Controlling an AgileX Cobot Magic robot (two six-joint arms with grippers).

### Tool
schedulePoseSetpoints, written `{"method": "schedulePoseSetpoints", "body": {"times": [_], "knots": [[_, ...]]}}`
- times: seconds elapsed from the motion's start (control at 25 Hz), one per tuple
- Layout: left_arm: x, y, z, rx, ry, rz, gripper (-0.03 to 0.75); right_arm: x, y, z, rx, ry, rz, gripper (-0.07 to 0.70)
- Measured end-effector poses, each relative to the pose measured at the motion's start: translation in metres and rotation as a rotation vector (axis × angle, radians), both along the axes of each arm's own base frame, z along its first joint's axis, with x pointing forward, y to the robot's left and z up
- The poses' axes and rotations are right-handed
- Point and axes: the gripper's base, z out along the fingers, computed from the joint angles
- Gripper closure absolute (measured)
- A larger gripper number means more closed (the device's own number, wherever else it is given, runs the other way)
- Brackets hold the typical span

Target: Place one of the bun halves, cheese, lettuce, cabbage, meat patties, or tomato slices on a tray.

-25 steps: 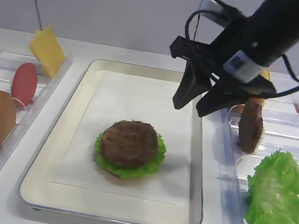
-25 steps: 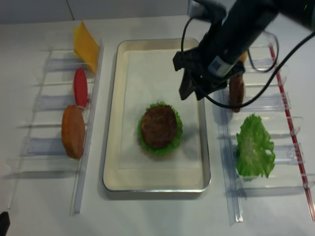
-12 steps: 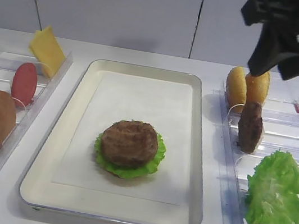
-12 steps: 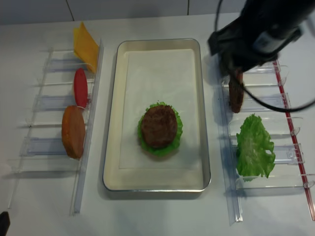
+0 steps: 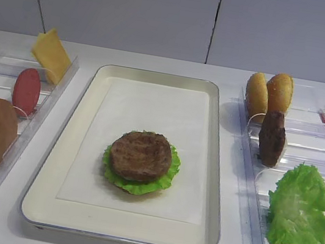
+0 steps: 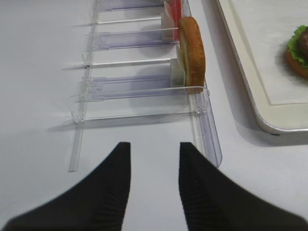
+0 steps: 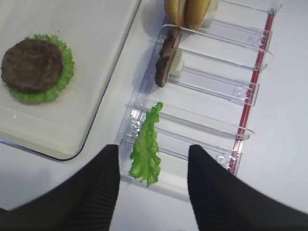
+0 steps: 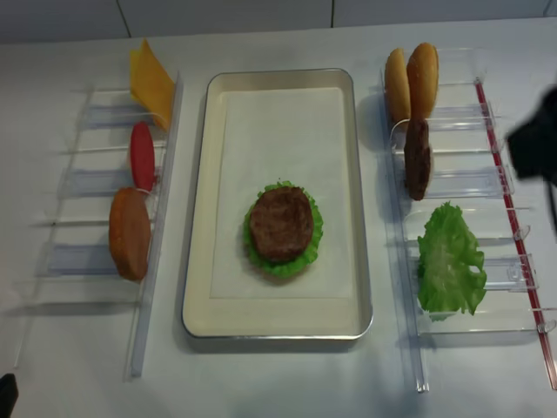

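We see both end effectors, right (image 7: 151,185) and left (image 6: 154,180), apart and empty; that floppy lettuce (image 5: 303,209) wants a gentle edge pinch.

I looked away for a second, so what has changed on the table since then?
The right arm pulled up and away to the right from over the tray; its end effector is open and empty. The patty on lettuce, and the food in the racks, stayed put.
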Motion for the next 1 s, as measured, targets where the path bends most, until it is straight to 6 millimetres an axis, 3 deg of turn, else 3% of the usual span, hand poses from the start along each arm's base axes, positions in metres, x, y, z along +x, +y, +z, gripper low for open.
{"method": "schedulePoseSetpoints", "body": {"times": [0.2,0.48,0.76,1.0], "knots": [[0.0,0.0,0.0,0.0,0.0,0.0,0.483,-0.049,-0.021,-0.018,-0.013,-0.072,0.018,0.266],[0.0,0.0,0.0,0.0,0.0,0.0,0.483,-0.099,-0.042,-0.054,-0.013,-0.149,0.013,0.266],[0.0,0.0,0.0,0.0,0.0,0.0,0.483,-0.133,-0.055,-0.084,-0.016,-0.26,-0.077,0.272],[0.0,0.0,0.0,0.0,0.0,0.0,0.483,-0.145,-0.053,-0.107,-0.035,-0.341,-0.135,0.294]]}}
